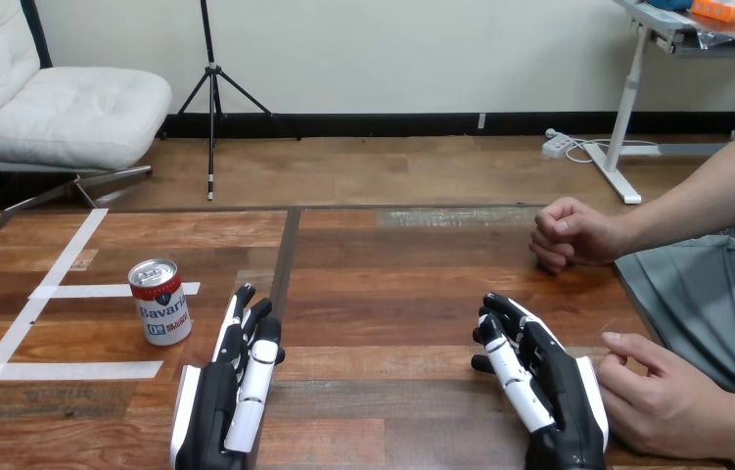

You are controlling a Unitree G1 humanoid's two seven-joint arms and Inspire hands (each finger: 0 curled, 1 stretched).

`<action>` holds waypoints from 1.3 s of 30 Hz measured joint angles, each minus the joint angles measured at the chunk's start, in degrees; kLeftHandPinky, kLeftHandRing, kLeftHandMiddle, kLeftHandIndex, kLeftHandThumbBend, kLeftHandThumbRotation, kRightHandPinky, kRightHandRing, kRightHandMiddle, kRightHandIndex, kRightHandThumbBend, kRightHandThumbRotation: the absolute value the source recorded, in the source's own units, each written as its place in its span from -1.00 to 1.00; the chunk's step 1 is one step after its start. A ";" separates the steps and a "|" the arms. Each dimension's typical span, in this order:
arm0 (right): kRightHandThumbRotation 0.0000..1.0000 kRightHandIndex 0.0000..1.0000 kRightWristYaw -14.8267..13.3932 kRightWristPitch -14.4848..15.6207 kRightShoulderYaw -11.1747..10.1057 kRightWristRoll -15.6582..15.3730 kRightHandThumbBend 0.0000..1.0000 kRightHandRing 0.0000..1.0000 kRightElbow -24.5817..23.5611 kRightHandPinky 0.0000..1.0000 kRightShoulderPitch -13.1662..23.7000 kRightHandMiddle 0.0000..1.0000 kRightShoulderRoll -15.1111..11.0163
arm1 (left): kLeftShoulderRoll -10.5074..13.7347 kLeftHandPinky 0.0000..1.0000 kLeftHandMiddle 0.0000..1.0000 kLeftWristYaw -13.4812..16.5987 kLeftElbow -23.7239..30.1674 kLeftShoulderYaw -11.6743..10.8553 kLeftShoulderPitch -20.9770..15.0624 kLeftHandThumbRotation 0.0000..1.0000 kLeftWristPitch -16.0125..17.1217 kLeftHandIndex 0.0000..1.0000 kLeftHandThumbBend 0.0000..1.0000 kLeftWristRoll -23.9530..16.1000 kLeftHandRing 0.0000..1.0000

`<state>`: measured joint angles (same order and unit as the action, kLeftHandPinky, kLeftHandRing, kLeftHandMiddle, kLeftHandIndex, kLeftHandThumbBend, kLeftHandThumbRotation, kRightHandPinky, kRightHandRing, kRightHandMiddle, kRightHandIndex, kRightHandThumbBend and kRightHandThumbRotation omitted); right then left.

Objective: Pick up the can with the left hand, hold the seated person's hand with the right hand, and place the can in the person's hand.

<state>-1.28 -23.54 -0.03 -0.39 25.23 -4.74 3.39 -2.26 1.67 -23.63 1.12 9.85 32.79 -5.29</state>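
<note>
Can (160, 302) stands upright on the table (392, 284), left of centre, among strips of white tape (69, 370). It is red and white with a silver top, and nothing touches it.

Left hand (231, 387) is on edge just right of the can, thumb side up, its fingers straight and pointing away from the robot. The fingertips come level with the can's middle, with a narrow gap between them and it. The hand holds nothing.

Right hand (544, 377) is on edge too, well apart from the left, thumb side up, fingers straight and angled a little to the left. It is empty as well.

At the right side, the person's near hand (662, 392) rests at the table's edge with loosely bent fingers, just beside the right hand's outer side; I cannot tell whether they touch. The person's far hand (569, 233) sits farther up the table, curled into a loose fist on the wood, apart from both robot hands.
</note>
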 measured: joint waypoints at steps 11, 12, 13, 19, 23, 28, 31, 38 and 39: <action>0.19 0.62 0.00 0.03 0.00 0.12 0.08 0.62 0.00 0.44 0.00 0.69 0.00 | -0.18 0.65 0.85 0.04 0.00 -0.01 0.36 0.94 0.00 0.93 0.17 0.49 0.77; 0.19 0.62 0.02 0.03 0.00 0.18 0.08 0.62 0.00 0.44 0.00 0.69 0.00 | -0.20 0.65 0.85 0.04 0.00 -0.01 0.36 0.94 0.00 0.93 0.17 0.51 0.77; 0.18 0.62 0.03 0.03 0.00 0.20 0.09 0.62 0.00 0.44 0.00 0.69 0.00 | -0.22 0.65 0.85 0.04 0.00 -0.01 0.36 0.94 0.00 0.93 0.17 0.53 0.77; 0.18 0.62 0.06 0.03 0.00 0.26 0.09 0.63 0.00 0.45 0.00 0.69 0.00 | -0.36 0.66 0.84 -0.06 0.00 0.00 0.37 0.93 0.00 0.93 0.18 0.79 0.77; 0.18 0.62 0.06 0.03 0.00 0.23 0.07 0.62 0.00 0.45 0.00 0.69 0.00 | -0.41 0.66 0.84 -0.11 0.00 0.02 0.37 0.93 0.00 0.93 0.19 1.03 0.77; 0.18 0.62 0.10 0.03 0.00 0.29 0.07 0.63 0.00 0.46 0.00 0.69 0.00 | -0.46 0.65 0.84 -0.08 0.00 0.03 0.38 0.93 0.00 0.93 0.20 1.35 0.76; 0.18 0.63 0.21 0.03 -0.01 0.45 0.06 0.63 0.00 0.46 0.00 0.70 0.00 | -0.47 0.65 0.84 -0.02 0.01 0.02 0.39 0.92 0.00 0.93 0.19 1.46 0.76; 0.18 0.63 0.40 0.03 -0.03 0.52 0.05 0.63 0.00 0.46 0.00 0.70 0.00 | -0.50 0.63 0.84 0.17 0.01 0.02 0.44 0.89 0.00 0.93 0.17 1.48 0.76; 0.18 0.63 0.41 0.03 -0.03 0.52 0.05 0.63 0.00 0.46 0.00 0.70 0.00 | -0.50 0.63 0.84 0.24 0.01 0.02 0.44 0.89 0.00 0.93 0.17 1.48 0.76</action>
<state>-0.87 -23.51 -0.06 0.12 25.23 -4.74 3.39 -2.76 1.91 -23.62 1.14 10.29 32.79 -3.81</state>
